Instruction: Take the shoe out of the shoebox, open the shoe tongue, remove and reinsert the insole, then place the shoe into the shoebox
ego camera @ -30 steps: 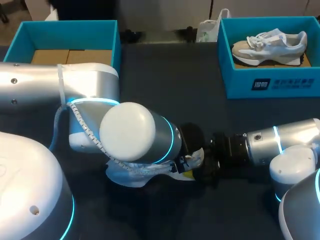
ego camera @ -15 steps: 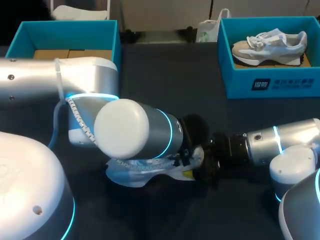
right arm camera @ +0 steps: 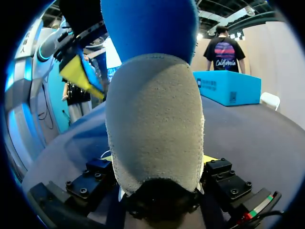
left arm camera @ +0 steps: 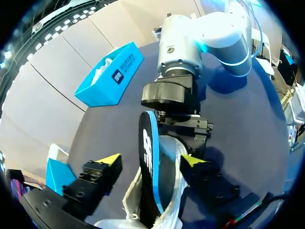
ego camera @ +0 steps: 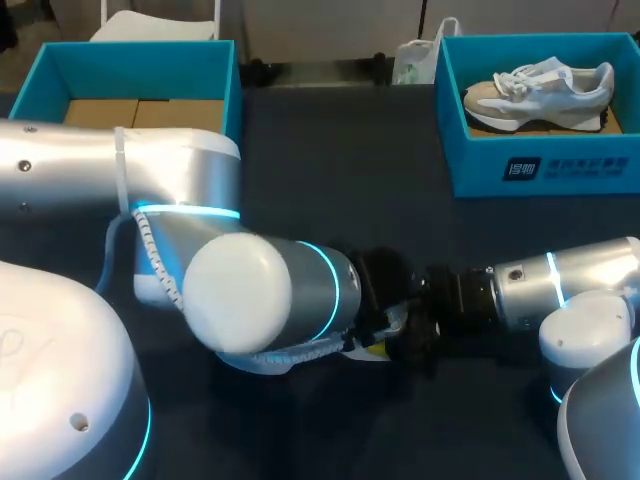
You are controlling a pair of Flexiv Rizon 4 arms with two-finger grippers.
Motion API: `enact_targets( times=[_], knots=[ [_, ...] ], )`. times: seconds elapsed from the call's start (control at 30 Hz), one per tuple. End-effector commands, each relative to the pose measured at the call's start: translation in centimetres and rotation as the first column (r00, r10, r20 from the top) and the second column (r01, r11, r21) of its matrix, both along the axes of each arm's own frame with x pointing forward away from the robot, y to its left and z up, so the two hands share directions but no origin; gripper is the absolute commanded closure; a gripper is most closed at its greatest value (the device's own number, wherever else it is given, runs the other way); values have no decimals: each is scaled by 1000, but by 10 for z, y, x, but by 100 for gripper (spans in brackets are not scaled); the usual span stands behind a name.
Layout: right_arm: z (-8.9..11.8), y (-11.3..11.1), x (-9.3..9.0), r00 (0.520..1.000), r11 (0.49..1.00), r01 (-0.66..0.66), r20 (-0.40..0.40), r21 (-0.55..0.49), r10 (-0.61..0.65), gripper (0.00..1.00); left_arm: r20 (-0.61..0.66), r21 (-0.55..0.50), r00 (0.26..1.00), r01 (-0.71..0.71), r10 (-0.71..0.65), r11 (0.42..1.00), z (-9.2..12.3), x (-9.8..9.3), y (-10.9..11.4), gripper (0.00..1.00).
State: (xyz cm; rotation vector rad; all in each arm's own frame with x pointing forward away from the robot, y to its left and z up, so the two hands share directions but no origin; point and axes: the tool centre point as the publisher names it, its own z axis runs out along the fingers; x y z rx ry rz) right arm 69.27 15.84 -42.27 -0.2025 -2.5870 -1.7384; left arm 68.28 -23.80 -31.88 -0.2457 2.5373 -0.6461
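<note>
A dark desk carries everything. The shoe lies low on it, near 6 o'clock in the head view, mostly hidden under the left arm. Its grey suede end sits clamped between the two fingers of the right end effector, which comes in from 3 o'clock. The insole, black with a blue edge, stands up out of the shoe. The left end effector is spread wide around it, one yellow tip just beside the shoe, the other well apart, gripping nothing. An open shoebox sits at 10 o'clock. A second shoebox at 2 o'clock holds a second shoe.
</note>
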Motion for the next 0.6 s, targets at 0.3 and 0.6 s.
enact_targets(
  times=[0.3,0.6],
  knots=[
    [0,1,-1,1000,1000,0,0,-3,0,100,32,-8,999,-4,5,1000,-1,-3,8,0],
    [0,1,-1,1000,1000,0,0,-3,0,100,50,-27,999,-11,13,1000,-6,-2,16,18]
  ],
)
